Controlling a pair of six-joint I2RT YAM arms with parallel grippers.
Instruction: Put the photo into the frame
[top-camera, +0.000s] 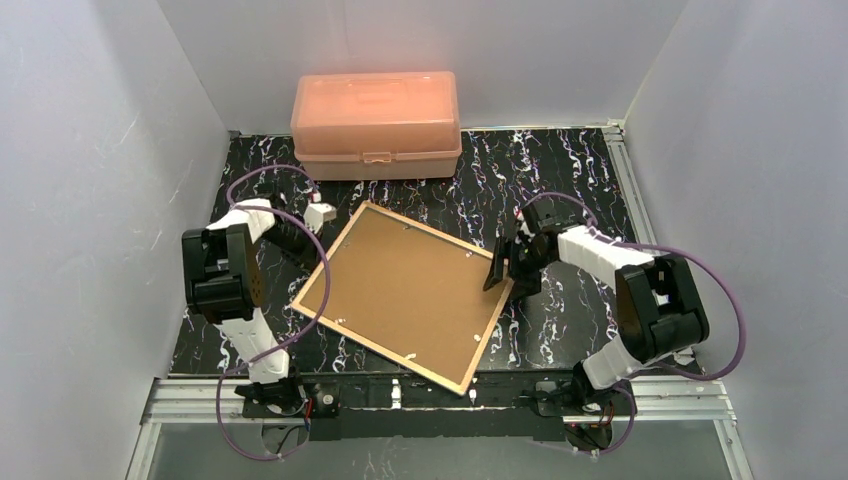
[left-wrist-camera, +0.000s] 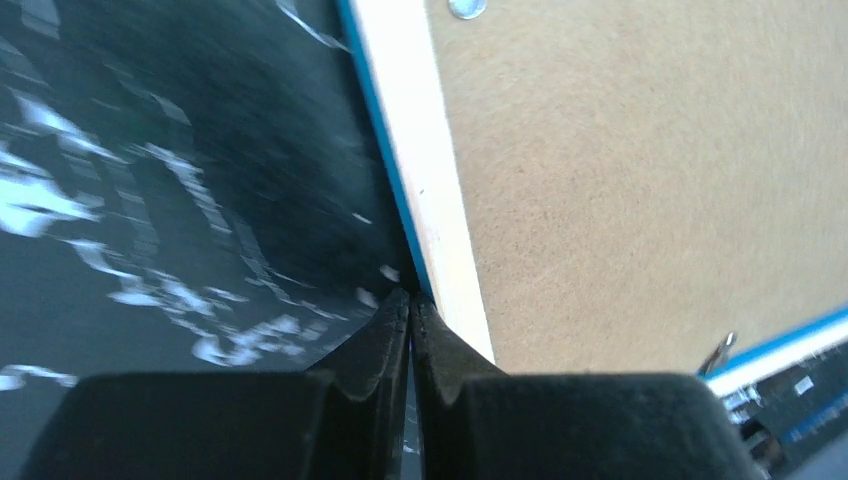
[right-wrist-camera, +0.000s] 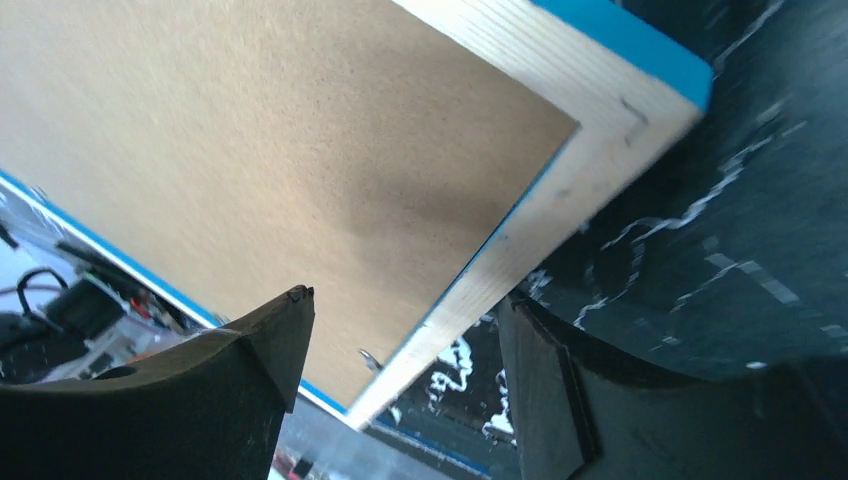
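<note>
Lying face down on the black marbled table (top-camera: 560, 170), the thin blue-edged wooden frame (top-camera: 405, 295) shows brown backing; photo unseen. Right jaws gape empty astride its right edge; left jaws, shut, meet its left edge. Best grip squarely.

The table (top-camera: 560, 170) has a black top streaked with white marbling and is walled in by pale panels on three sides. Two things lie on it. A salmon-pink plastic box (top-camera: 375, 125) with its lid closed sits at the far edge, left of centre. Nearer lies the frame (top-camera: 405, 290), face down (brown backing up, tan wooden border around it), turned at an angle, its near corner jutting past the table's front edge over the metal rail (top-camera: 640, 400).
</note>
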